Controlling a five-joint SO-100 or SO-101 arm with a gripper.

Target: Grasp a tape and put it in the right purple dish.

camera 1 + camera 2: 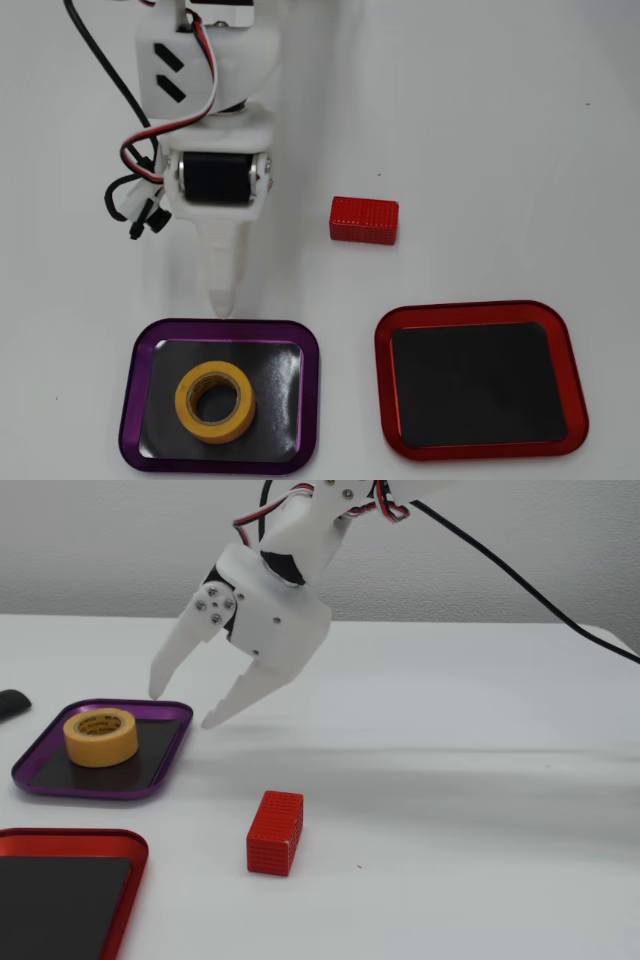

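The yellow tape roll [214,402] lies flat inside the purple dish [138,400] at the lower left of the overhead view. In the fixed view the tape [100,736] sits in the purple dish [165,765] at the left. My white gripper [180,706] is open and empty, raised above the table just beside the dish's edge, fingers pointing down toward it. In the overhead view the gripper [222,300] hangs just past the dish's far rim, apart from the tape.
A red rectangular block [364,220] lies on the white table right of the arm; it also shows in the fixed view [275,832]. A red tray [480,448] with a dark inner surface sits right of the purple dish. A small dark object [12,703] lies at the fixed view's left edge.
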